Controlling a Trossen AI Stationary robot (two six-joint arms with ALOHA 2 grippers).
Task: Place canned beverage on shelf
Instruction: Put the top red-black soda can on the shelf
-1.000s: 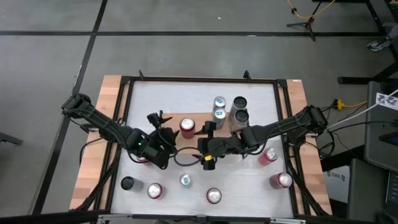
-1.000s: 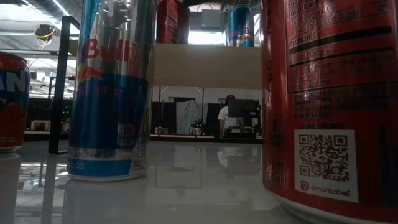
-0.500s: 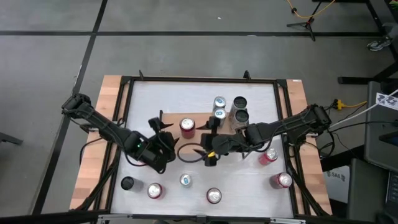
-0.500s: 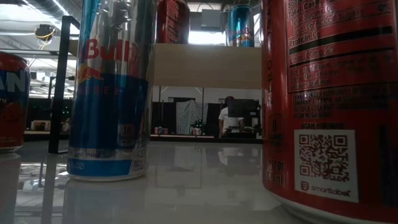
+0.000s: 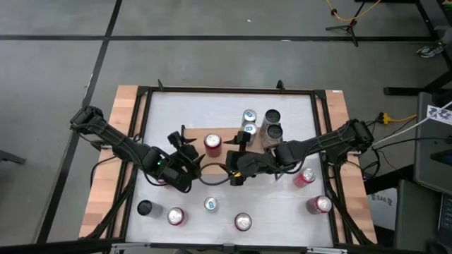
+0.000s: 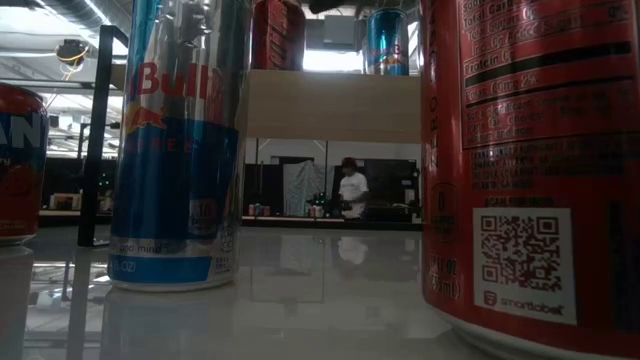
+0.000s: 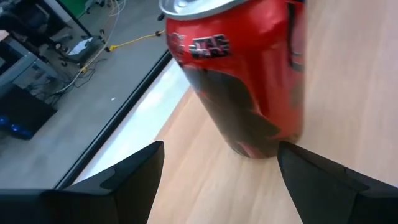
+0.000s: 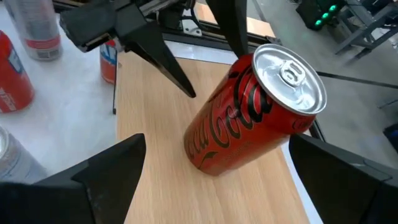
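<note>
Left gripper [image 5: 188, 149] released, jaws spread, just left of red can [image 5: 212, 144]. You see can upright on shelf [image 5: 223, 132], long axis vertical, silver lid, faintly dented side. Right gripper [image 5: 237, 154] released too, just right. Both equally near; neither touches can.

Robotics lab or workshop: grey concrete floor [image 5: 212, 63] with black tape lines, yellow cable [image 5: 351, 13], tripod foot at 1 o'clock, person [image 6: 351, 190] at distant workstations.
</note>
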